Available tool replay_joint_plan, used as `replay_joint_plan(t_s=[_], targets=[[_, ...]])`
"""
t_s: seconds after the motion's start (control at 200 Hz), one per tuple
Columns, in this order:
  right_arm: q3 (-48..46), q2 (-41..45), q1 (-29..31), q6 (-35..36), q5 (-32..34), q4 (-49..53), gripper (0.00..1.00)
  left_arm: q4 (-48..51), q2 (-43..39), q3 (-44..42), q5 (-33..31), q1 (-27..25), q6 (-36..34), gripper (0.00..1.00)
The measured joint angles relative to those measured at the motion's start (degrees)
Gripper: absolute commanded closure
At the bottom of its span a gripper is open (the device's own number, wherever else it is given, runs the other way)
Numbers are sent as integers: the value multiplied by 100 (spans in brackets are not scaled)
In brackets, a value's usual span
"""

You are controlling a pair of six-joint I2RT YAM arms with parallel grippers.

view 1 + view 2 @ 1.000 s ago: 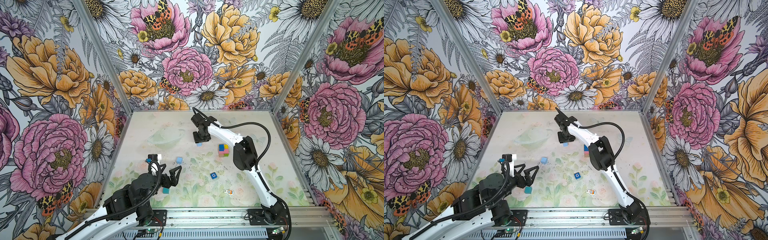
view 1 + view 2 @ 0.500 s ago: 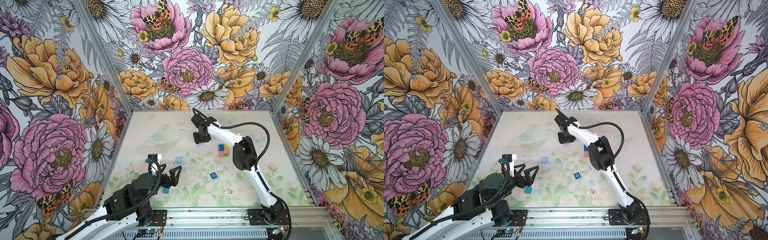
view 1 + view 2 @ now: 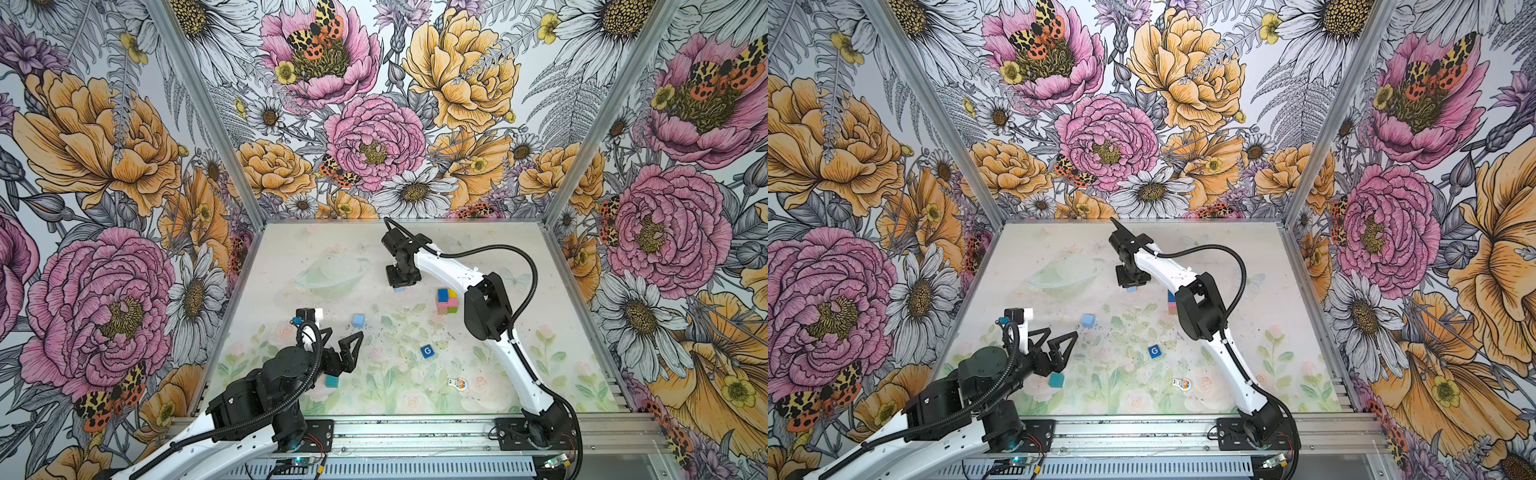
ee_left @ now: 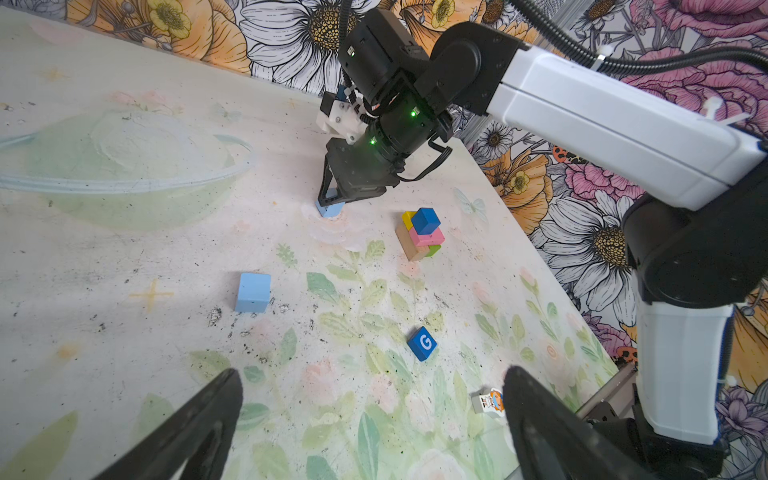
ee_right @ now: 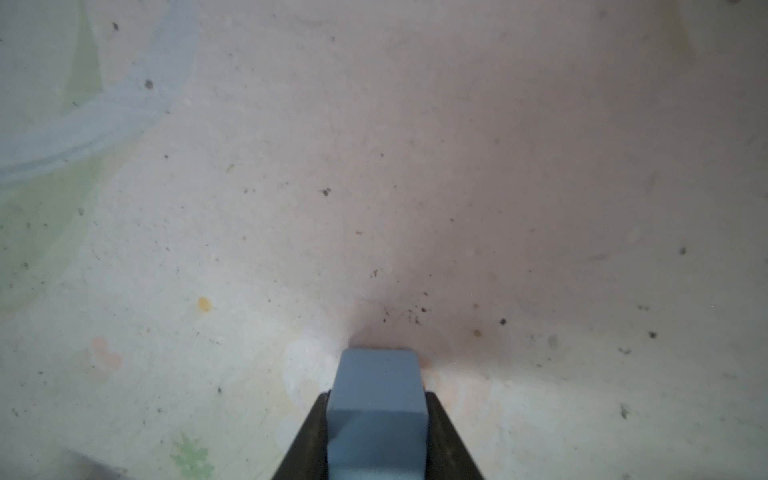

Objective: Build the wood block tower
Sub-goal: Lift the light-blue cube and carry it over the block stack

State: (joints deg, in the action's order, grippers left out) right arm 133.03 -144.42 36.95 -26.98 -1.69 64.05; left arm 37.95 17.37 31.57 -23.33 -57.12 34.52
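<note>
Left wrist view showed right gripper clamping light blue cube, arm outstretched, pointing down; left gripper wide.

The right arm's elbow crowds the tower; bare tabletop separates the loose blocks.

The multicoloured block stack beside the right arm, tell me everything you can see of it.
The multicoloured stack of painted wood blocks stands on the pale floral table, close beside the right arm's black elbow. In the left wrist view a plain-wood oblong and a green block form its base, a pink oblong and a yellow block lie above, and a dark blue cube sits on top, slightly askew. Only the table touches it.
</note>
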Motion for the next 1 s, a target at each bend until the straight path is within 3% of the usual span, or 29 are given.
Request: replay_joint_plan(t_s=[0.27, 0.625, 1.001], targets=[[-391, 409, 17, 2, 39, 7, 76, -2, 103, 2, 2, 0, 0, 1], [-1567, 2435, 26, -2, 90, -44, 77, -28, 155, 66, 195, 0, 7, 1], [-4011, 4483, -227, -85, 391, -304, 77, -791, 863, 63, 540, -17, 61, 1]])
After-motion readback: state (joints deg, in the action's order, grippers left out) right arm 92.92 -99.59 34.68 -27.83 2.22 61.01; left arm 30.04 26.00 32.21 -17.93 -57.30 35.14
